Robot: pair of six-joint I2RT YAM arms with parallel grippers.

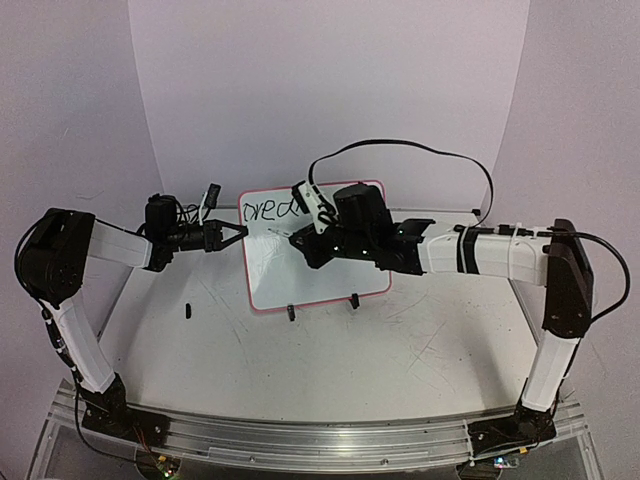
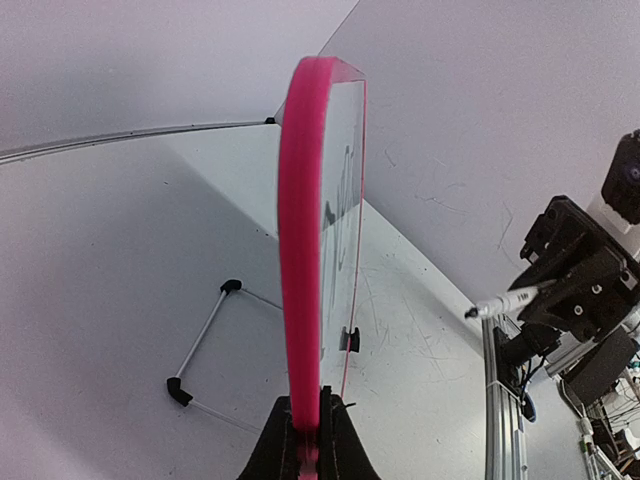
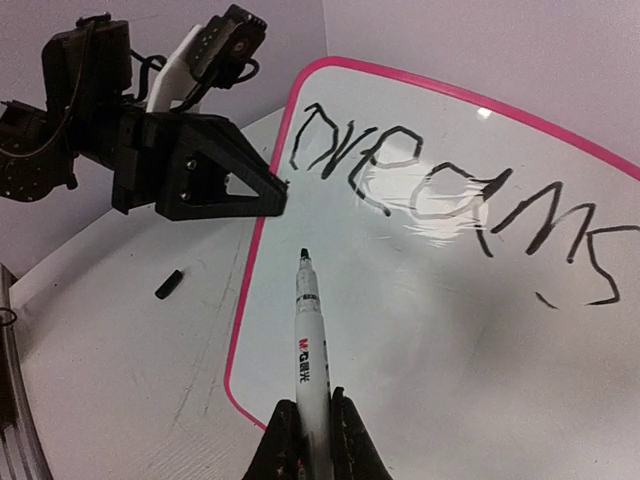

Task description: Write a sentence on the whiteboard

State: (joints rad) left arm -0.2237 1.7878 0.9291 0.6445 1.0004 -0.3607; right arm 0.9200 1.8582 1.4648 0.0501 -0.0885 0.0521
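A: Looking for the whiteboard [image 1: 300, 275]. Where to find it?
B: On the desk [image 1: 430, 350], at the far middle. Propped on two black clip feet [image 1: 291, 312], leaning back, framed in pink.
A: And relative to the left jaws?
B: Caught directly between them, by the left edge of the frame. Pressed together on that edge, pinching it. From the left wrist, seen as a pink strip rising straight out from between the two fingers [image 2: 345, 450].
A: Anything of the sentence [image 3: 440, 195] there already?
B: Only "Dreams", in black, along the top of the board.
A: And the right jaws?
B: Clamped around a white marker [image 3: 308, 350], gripping the barrel, with the black tip pointing forward to the board.
A: Touching the surface with that tip?
B: Seemingly not. From the left wrist, clearly apart from the board face. From the right wrist, lined up over the white area just inside the left frame, below the first letter and near the end of the left jaws.
A: Something more on the desk?
B: A small black cylinder [image 1: 188, 308], left of the board, apart from it.
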